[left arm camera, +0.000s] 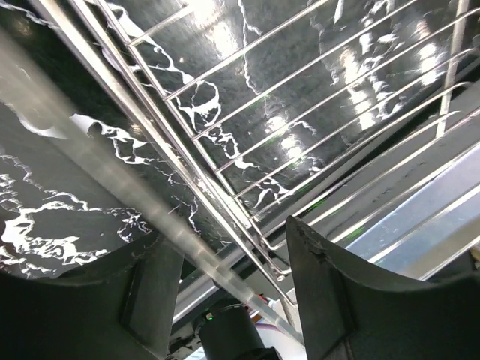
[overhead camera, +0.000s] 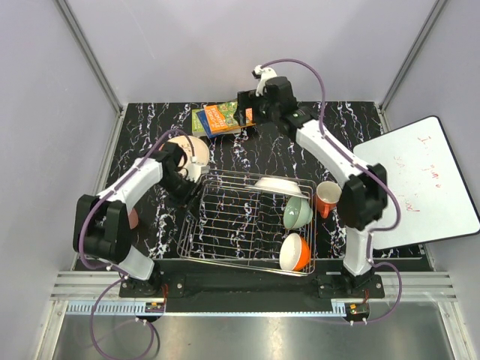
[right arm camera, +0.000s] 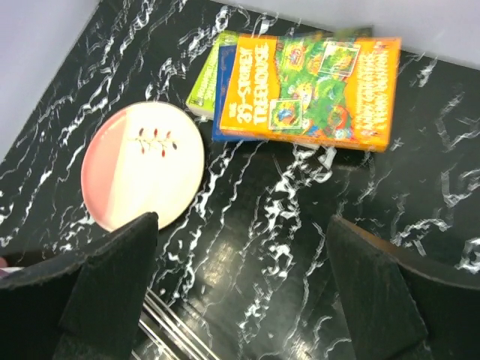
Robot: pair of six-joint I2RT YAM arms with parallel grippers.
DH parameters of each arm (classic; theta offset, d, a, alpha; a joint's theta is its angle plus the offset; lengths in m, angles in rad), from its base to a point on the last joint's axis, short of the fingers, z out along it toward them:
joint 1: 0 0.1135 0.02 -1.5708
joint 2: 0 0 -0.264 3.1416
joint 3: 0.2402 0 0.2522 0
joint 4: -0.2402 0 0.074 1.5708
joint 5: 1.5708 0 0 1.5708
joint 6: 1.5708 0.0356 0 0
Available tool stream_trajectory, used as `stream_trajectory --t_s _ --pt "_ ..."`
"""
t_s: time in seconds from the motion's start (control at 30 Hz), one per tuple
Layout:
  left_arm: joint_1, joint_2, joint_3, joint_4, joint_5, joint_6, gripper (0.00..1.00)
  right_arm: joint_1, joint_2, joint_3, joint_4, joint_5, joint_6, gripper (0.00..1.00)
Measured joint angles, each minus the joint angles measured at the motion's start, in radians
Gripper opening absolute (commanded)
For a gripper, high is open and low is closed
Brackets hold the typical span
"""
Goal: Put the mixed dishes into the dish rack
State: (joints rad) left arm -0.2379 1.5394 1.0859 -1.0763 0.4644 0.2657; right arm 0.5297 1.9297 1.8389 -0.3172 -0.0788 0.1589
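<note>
left wrist: rack (left arm camera: 300, 112) (beyond end effector (left arm camera: 229, 241))

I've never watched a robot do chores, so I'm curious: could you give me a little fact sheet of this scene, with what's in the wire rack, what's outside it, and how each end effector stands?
In dish rack: white plate, pale green bowl, orange bowl
Outside rack: pink-and-cream plate on the table; orange-red mug beside the right edge
Not dishes: books, whiteboard
Left end effector: open, at the rack's left rim
Right end effector: open, empty, above the table near plate and books
</note>
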Motion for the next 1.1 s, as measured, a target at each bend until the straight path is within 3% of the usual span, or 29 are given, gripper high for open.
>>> stream_trajectory --t_s 0.13,0.3,0.47,0.73,1.1 --pt "0.089 -0.018 0.103 -0.034 0.028 0.012 0.60 0.018 0.173 0.197 -0.071 -0.017 0.048 1.00" --pt "0.284 -0.010 0.385 -0.031 0.075 0.018 0.61 0.069 0.380 0.467 -0.196 -0.036 0.086 1.00" --pt "0.395 0.112 0.617 -0.002 0.077 -0.010 0.58 0.090 0.581 0.729 -0.286 -0.100 0.158 1.00" --pt "0.430 0.460 0.700 0.042 0.017 -0.036 0.58 0.085 0.676 0.703 -0.317 -0.151 0.278 0.95" --pt "0.465 0.626 0.853 0.103 -0.024 -0.053 0.57 0.079 0.737 0.693 -0.299 -0.222 0.377 0.87"
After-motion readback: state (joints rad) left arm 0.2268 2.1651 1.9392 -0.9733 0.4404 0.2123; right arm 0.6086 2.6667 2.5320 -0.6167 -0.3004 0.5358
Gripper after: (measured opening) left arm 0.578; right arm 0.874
